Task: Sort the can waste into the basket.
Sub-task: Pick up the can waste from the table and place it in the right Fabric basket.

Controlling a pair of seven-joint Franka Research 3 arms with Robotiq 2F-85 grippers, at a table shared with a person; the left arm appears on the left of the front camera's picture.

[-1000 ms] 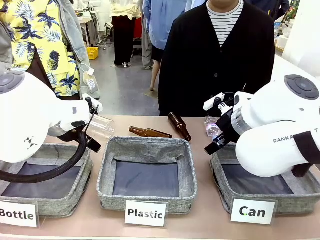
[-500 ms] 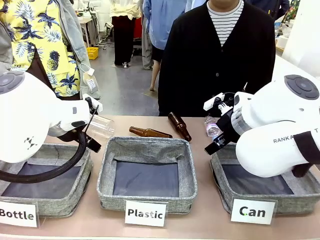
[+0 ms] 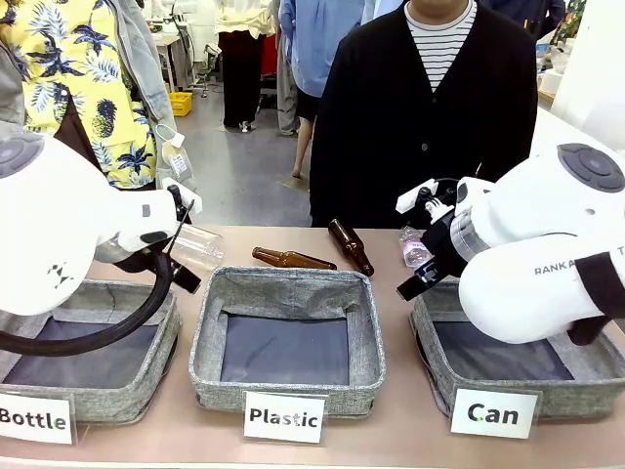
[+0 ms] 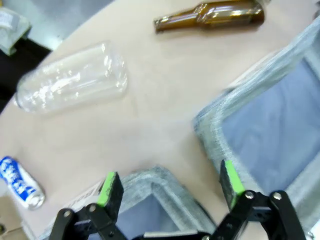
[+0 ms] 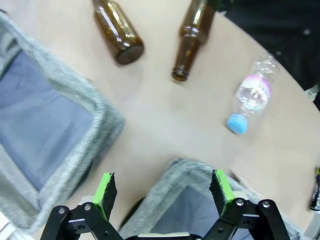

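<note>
A blue and white can [image 4: 20,182] lies on its side on the tan table, left of my left gripper [image 4: 169,182], whose green pads stand wide apart with nothing between them. A dark crushed can [image 5: 315,189] shows partly at the right edge of the right wrist view. My right gripper [image 5: 163,187] is open and hovers over the far left corner of the Can basket [image 5: 186,176]. From the front, the left gripper [image 3: 190,246] hangs over the Bottle bin's far right corner. The right gripper [image 3: 410,244] hangs over the far left corner of the Can basket [image 3: 576,399].
Two brown glass bottles [image 3: 293,259] [image 3: 350,245] lie behind the Plastic bin [image 3: 293,391]. A large clear bottle [image 4: 70,77] and a small blue-capped one [image 5: 252,95] also lie on the table. The Bottle bin [image 3: 98,401] stands left. A person in black stands at the far edge.
Both arms have shifted very slightly, and the right gripper has risen a little. The jaws stay open, and nothing on the table has moved.
</note>
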